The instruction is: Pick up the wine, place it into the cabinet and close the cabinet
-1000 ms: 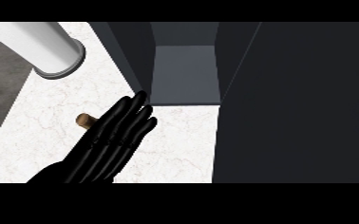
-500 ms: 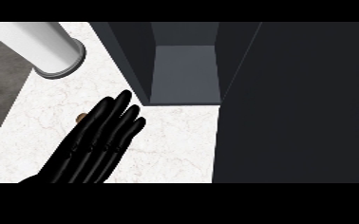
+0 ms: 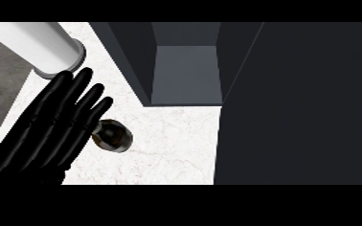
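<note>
Glossy dark glass wine bottle [image 3: 113, 135], matt grey cabinet [image 3: 185, 74], white marble-look counter [image 3: 170, 148], shiny black robot hand [image 3: 53, 124]

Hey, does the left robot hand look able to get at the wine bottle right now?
Probably yes. The left robot hand is open, right beside the wine bottle, its fingers partly overlapping it. Nothing stands between them; the open cabinet sits farther right.

Bright white counter [image 3: 176, 143]; dim, shadowed cabinet [image 3: 185, 76] interior.
</note>
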### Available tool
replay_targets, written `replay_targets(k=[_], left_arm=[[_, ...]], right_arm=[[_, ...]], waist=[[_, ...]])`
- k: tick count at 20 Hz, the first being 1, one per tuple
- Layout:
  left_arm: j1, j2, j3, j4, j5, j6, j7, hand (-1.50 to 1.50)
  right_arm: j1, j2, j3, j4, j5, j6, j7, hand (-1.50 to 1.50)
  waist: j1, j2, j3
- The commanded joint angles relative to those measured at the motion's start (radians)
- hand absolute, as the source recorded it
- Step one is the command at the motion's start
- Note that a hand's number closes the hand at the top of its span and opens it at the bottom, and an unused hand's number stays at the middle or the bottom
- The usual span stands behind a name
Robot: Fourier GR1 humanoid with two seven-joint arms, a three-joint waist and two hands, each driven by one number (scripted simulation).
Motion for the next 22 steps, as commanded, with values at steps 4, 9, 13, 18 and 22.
replay_targets(k=[4,9,13,18,22], left_arm=[[-0.025,0.041,0.149,-0.008,0.115,-0.06,-0.011,-1.5],[-0.029,0.105,0.305,0.02,0.229,-0.124,-0.017,-1.5],[0.038,0.115,0.356,0.019,0.263,-0.167,-0.064,-1.5],[0.143,0.117,0.435,0.146,0.319,-0.277,-0.202,-1.5],[0.118,0.147,0.489,0.25,0.37,-0.332,-0.239,-1.5]], right_arm=[[0.038,-0.022,-0.058,-0.176,-0.06,0.005,0.043,-1.5],[0.027,-0.026,-0.019,-0.229,-0.044,-0.017,0.111,-1.5],[0.061,-0.029,0.024,-0.276,-0.023,-0.029,0.13,-1.5],[0.044,-0.045,-0.059,-0.224,-0.086,-0.008,0.088,-1.5],[-0.036,-0.03,-0.047,-0.193,-0.058,-0.035,0.139,-1.5]], waist=[[-0.001,0.002,0.001],[-0.002,0.001,-0.001],[-0.004,-0.002,-0.002],[0.0,0.002,0.0],[0.005,0.004,0.0]])
